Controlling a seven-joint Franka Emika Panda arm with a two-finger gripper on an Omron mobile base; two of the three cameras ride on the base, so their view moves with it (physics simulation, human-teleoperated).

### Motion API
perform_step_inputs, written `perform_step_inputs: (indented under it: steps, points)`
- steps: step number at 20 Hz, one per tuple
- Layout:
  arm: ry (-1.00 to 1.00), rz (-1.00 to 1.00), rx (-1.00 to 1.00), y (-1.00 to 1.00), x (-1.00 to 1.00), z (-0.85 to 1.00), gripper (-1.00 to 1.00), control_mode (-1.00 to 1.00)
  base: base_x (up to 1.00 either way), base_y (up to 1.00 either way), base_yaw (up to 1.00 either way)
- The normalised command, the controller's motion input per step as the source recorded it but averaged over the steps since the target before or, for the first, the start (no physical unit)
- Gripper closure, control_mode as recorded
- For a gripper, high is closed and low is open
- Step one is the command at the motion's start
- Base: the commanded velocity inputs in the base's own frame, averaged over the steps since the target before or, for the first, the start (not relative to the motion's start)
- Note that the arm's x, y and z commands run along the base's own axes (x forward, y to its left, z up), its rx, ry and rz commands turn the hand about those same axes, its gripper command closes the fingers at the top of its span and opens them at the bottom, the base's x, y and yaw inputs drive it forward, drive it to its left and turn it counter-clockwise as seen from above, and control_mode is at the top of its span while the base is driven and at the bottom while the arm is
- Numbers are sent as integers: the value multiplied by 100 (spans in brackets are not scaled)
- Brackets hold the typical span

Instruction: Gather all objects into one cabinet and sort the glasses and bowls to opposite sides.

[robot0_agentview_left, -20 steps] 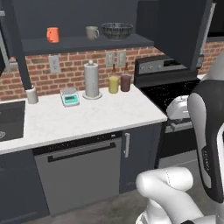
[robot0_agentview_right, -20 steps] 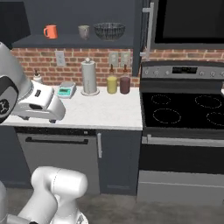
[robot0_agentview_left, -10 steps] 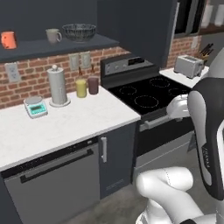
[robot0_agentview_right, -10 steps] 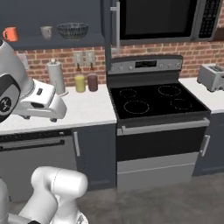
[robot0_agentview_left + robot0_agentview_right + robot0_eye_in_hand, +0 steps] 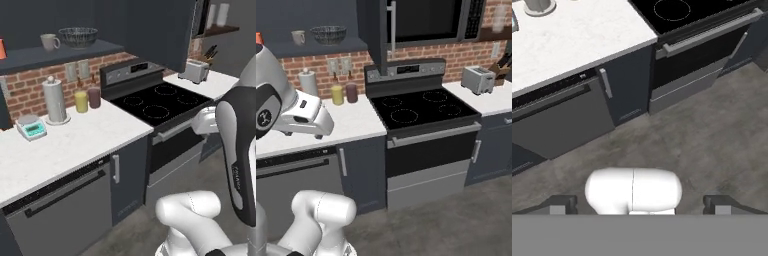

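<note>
Surface: canisters seen at 12 | shelf: beige mug beside bowl | fingers: spread, nothing held

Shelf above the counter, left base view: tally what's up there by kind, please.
Mugs: 2, the grey-beige mug and the orange mug, which the left edge cuts off
Bowls: 1, the dark bowl
Total: 3, all on the shelf
</note>
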Motion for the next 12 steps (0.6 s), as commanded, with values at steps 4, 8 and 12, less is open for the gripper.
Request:
perform_step_inputs:
  steps: [4, 8, 12]
  points:
    - [0, 0, 0, 0, 0, 0, -100, 100, -42, 100, 0]
    - [0, 0, 0, 0, 0, 0, -100, 100, -46, 100, 0]
    - [0, 0, 0, 0, 0, 0, -100, 100, -39, 100, 0]
